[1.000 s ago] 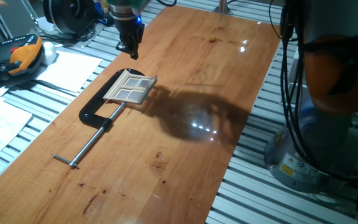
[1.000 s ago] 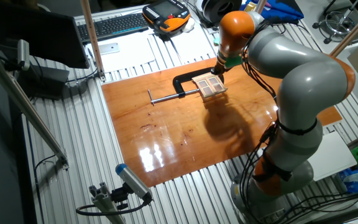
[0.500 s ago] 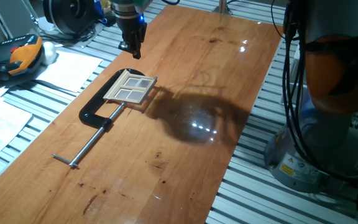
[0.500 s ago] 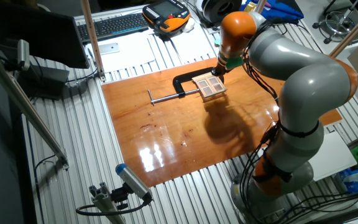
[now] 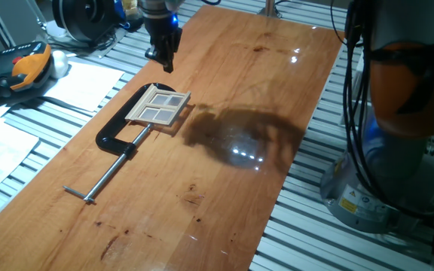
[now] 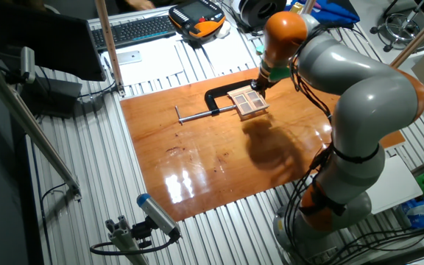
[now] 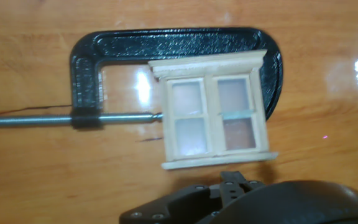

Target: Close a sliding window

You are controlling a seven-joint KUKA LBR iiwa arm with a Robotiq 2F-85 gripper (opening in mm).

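In the hand view the gripper's [image 7: 235, 186] fingertips are cut off below; the clamp's screw bar [image 7: 27, 120] leaves leftward.

Bright overhead light, glare on table [image 5: 239, 154], soft arm shadow, slightly blurry

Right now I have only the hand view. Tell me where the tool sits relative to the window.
Observer: The tool sits partly under the sliding window, with no bare wooden board between them.
Operator: Trace the screw bar for me past where my frame cuts it.
Observer: The C-clamp has its screw bar ending on the board, cross handle short of the edge.
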